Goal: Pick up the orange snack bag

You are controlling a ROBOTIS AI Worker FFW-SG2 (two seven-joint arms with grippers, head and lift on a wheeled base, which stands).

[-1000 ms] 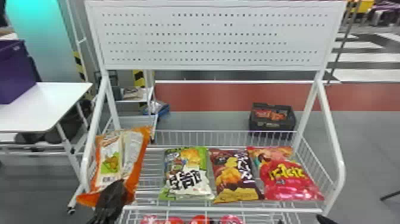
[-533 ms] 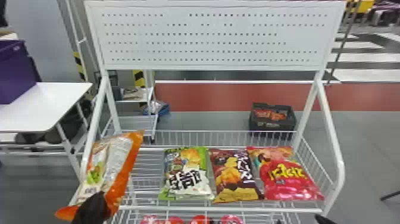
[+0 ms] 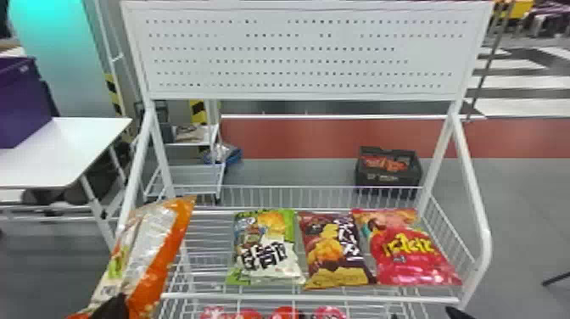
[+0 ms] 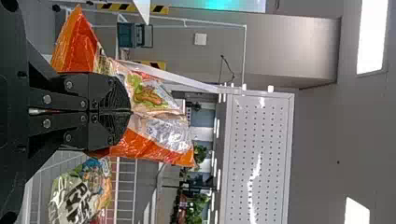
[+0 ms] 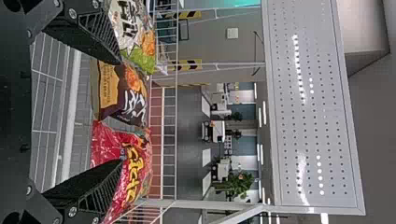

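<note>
Left gripper: I have the left gripper (image 3: 113,304) at the rack's left end, its fingers pinching the orange snack bag near the bag's lower part.
Orange snack bag: the bag (image 3: 155,254) is in that grip at the left end of the upper wire shelf (image 3: 297,295), tilted, its top leaning to my right; its clear, printed front catches the light.
Right gripper: I see the right gripper (image 3: 426,314) at the shelf's front edge toward the right, fingers spread wide and nothing between them.
Shelf row: from left to right lie a green-and-white snack bag (image 3: 265,250), a dark burgundy snack bag (image 3: 335,250) and a red snack bag (image 3: 407,250).
Lower tier: red packages (image 3: 285,314) sit below the shelf's front.
Behind the rack: a black crate (image 3: 388,176) on the floor holds red packets (image 3: 384,163).
Left side: a purple box (image 3: 23,102) rests on a white table (image 3: 72,148).
</note>
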